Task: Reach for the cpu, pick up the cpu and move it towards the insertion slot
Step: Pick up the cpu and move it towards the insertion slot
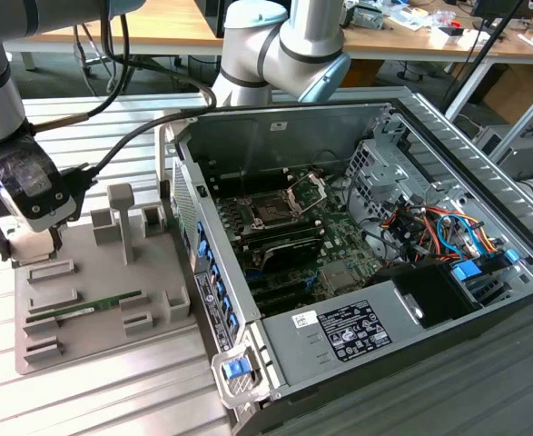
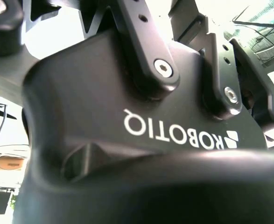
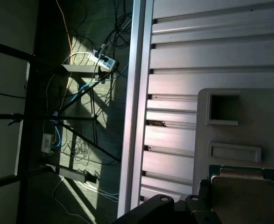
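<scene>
Computer case laid open on its side, baring the insertion slot for access from above; grey fixture tray beside it, holding parts in set recesses; gripper low over the tray's edge, clenched on the cpu, well apart from the slot.
</scene>
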`<action>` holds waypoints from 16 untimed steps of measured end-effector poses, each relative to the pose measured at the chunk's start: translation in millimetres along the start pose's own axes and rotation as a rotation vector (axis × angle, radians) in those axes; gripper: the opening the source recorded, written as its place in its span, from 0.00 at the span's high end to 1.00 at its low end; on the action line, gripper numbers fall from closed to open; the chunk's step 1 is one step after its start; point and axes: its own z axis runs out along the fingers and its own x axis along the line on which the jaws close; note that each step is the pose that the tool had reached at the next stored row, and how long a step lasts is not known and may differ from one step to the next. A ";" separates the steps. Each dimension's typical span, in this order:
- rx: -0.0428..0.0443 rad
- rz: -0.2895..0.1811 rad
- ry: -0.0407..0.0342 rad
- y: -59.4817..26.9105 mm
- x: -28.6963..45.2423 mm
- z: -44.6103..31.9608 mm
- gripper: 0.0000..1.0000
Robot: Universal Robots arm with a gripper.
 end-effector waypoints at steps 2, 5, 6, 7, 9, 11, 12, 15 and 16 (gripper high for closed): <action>-0.0001 0.000 0.0000 0.1 0.0 -1.4 0.45; -0.0001 0.000 -0.0001 0.1 0.0 -2.8 0.45; -0.0001 0.000 -0.0001 0.1 0.0 -3.2 0.45; -0.0001 0.000 -0.0001 0.1 0.0 -3.5 0.45; -0.0001 0.000 -0.0001 0.2 0.0 -4.3 0.45; -0.0001 0.000 -0.0001 0.2 0.0 -5.1 0.45; -0.0002 0.000 -0.0001 0.2 0.1 -6.1 0.45; -0.0002 0.000 -0.0001 0.3 0.1 -7.7 0.45; -0.0003 0.000 -0.0001 0.3 0.1 -8.0 0.45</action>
